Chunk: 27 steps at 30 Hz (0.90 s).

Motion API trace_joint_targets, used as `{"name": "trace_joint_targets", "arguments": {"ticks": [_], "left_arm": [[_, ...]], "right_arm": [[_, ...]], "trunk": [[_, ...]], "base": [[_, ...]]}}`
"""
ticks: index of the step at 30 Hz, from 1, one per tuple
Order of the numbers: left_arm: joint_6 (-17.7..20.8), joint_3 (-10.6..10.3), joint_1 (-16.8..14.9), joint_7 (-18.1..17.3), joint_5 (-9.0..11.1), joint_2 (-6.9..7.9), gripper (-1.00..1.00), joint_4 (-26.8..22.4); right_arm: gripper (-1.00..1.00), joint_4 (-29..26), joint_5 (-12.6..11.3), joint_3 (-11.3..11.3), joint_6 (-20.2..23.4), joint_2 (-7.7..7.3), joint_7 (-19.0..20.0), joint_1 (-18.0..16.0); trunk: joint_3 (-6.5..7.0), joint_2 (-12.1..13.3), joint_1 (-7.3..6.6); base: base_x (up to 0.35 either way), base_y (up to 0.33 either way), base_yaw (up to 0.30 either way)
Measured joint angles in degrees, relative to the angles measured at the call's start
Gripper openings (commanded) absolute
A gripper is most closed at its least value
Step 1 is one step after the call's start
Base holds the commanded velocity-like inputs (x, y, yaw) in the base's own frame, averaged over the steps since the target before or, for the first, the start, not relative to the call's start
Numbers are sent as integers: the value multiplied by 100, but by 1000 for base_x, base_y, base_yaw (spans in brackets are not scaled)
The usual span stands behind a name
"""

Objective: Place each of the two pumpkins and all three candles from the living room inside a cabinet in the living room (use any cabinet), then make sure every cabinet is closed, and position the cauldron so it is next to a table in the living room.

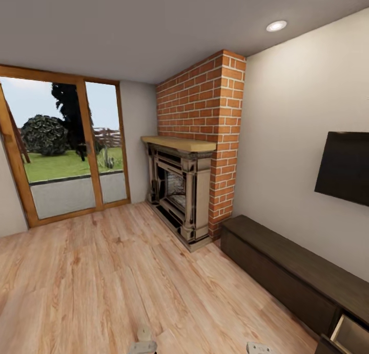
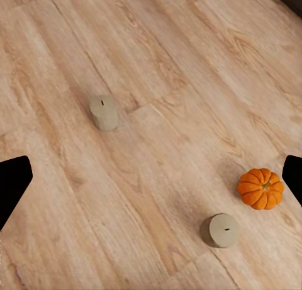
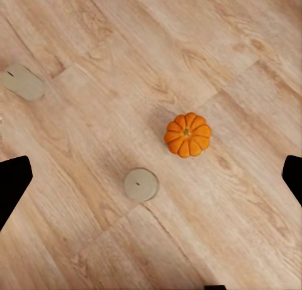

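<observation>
Left gripper [image 2: 151, 177] hangs spread wide and empty over the pale wood plank floor [image 2: 189, 63], its dark fingertips at nine and three o'clock. One stubby beige pillar candle [image 2: 104, 112] stands at eleven, another [image 2: 219, 230] at five, just beside a small ribbed orange pumpkin [image 2: 260, 188] at four, all apart with bare floor around for a descent. Right gripper [image 3: 151, 177], likewise spread, hovers above that pumpkin. Ahead, the long dark-brown wood cabinet [image 1: 287, 272] runs along the wall at four o'clock, a pale drawer [image 1: 351, 333] apparently open to receive them.
</observation>
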Motion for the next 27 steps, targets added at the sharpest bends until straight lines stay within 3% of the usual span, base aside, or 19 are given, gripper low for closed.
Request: {"name": "trace_joint_targets", "arguments": {"ticks": [6,13,27], "left_arm": [[0,1,1,0,-1,-1,100,8],[0,-1,1,0,-1,-1,100,10],[0,-1,2,0,-1,4,100,-12]], "right_arm": [[100,3,-13,-1,-1,-6,0,0],[100,7,-24,0,-1,-7,3,1],[100,11,-9,13,0,-5,3,0]], "trunk": [[1,0,-1],[2,0,0],[14,0,1]], "base": [[183,179,-43],[178,188,-202],[21,101,-63]]}}
